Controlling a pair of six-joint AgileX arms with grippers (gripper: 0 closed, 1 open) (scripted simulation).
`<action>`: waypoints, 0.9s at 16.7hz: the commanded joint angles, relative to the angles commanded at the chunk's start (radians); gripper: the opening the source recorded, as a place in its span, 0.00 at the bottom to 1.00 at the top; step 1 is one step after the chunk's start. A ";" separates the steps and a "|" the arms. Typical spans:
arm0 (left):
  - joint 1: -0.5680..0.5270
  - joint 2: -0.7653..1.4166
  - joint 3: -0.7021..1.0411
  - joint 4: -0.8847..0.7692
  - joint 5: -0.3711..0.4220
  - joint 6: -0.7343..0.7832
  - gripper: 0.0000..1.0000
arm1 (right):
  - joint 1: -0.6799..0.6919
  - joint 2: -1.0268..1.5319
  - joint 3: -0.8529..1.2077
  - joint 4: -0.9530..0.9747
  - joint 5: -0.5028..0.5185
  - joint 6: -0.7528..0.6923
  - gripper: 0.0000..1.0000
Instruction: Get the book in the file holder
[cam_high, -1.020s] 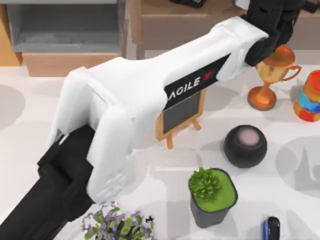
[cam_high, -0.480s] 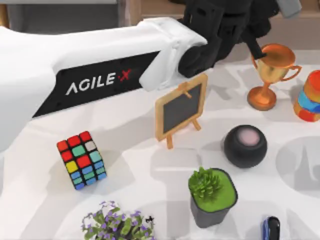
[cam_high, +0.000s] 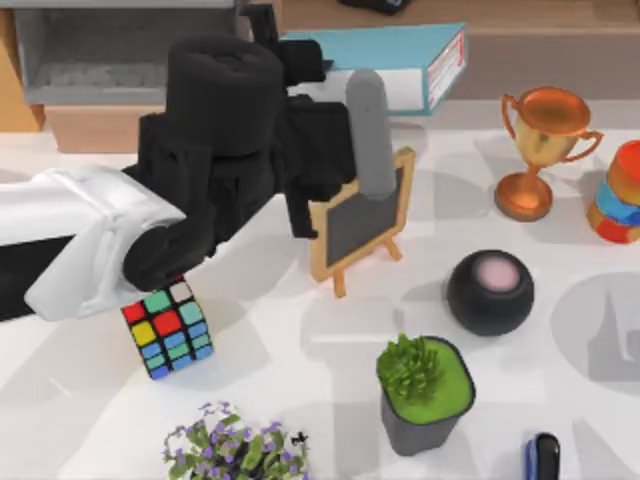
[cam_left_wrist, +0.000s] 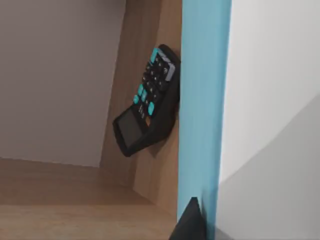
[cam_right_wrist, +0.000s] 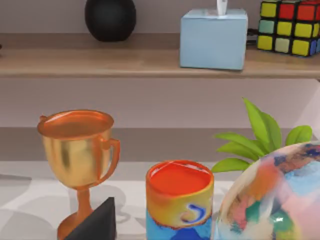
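The book (cam_high: 385, 62) is held by the left gripper above the back of the desk (cam_high: 300, 340), its teal cover up and its white page edges facing the front; it is right of the grey file holder (cam_high: 120, 60) and behind the little chalkboard easel (cam_high: 360, 215). It looks stiff and fairly heavy for its size, with a smooth cover that may slip, so a grip across its thickness near a corner or along the spine edge seems safest, tight enough that it does not pivot as it lifts. The left gripper (cam_high: 300, 60) reaches in from the left, its dark wrist hanging above the space between file holder and book, with the jaws at the book's left end. In the left wrist view the teal cover (cam_left_wrist: 202, 100) runs just beside a dark fingertip (cam_left_wrist: 190, 222), with a black calculator (cam_left_wrist: 147, 102) on the wooden shelf (cam_left_wrist: 75, 200) beyond; the jaws are closed on the book. The right arm is parked off to the right, its camera facing a gold trophy (cam_right_wrist: 77, 150) and a striped cup (cam_right_wrist: 180, 200).
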 joint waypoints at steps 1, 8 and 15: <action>0.033 -0.032 -0.066 0.026 0.009 0.039 0.00 | 0.000 0.000 0.000 0.000 0.000 0.000 1.00; 0.319 -0.048 -0.289 0.239 0.021 0.250 0.00 | 0.000 0.000 0.000 0.000 0.000 0.000 1.00; 0.456 0.157 -0.200 0.407 0.037 0.335 0.00 | 0.000 0.000 0.000 0.000 0.000 0.000 1.00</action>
